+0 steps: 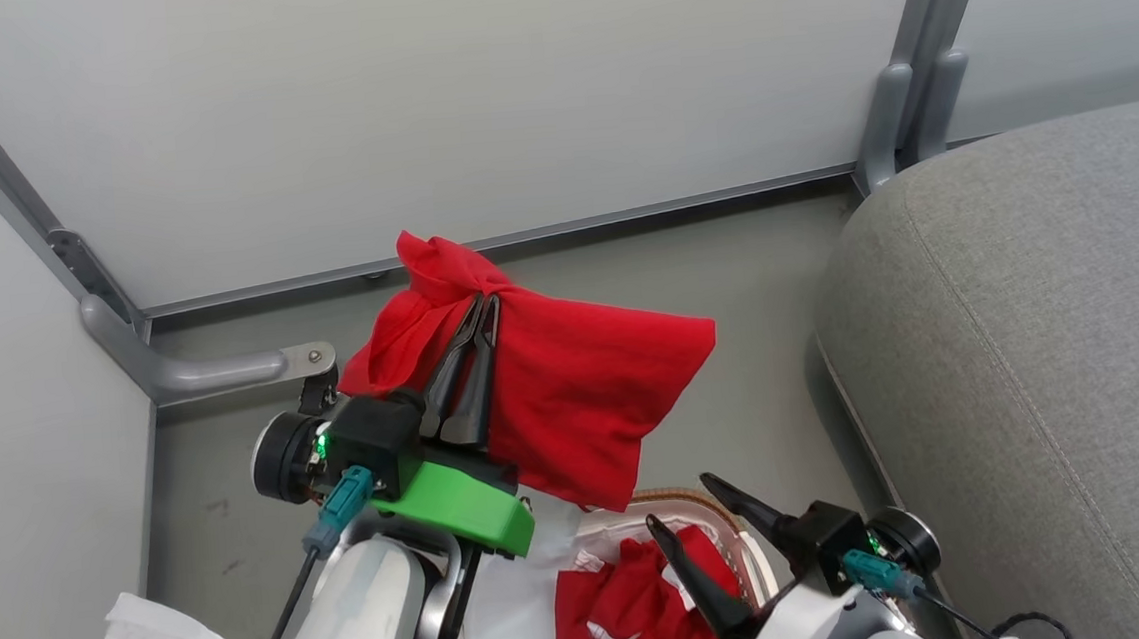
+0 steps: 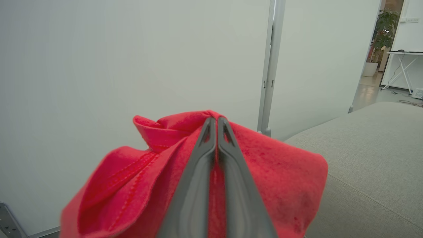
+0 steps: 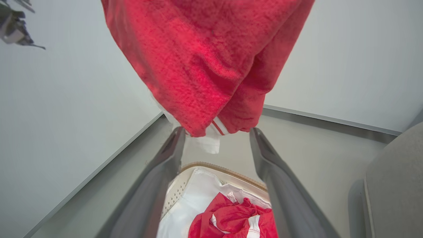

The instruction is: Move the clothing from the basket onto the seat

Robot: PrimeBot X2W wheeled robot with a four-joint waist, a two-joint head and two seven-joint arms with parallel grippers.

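Gripping one red garment (image 1: 585,399), left claw (image 1: 481,306) clamped; right claw (image 1: 679,500) spread, empty, by one basket (image 3: 228,172).

Most of basket (image 1: 672,496) apparently off-frame

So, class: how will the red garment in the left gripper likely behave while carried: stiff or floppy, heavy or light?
Probably floppy: the red garment bunches at the left gripper and sags below it. Likely light, since a fingertip pinch alone holds it up. Its hanging hem might snag on the basket rim.
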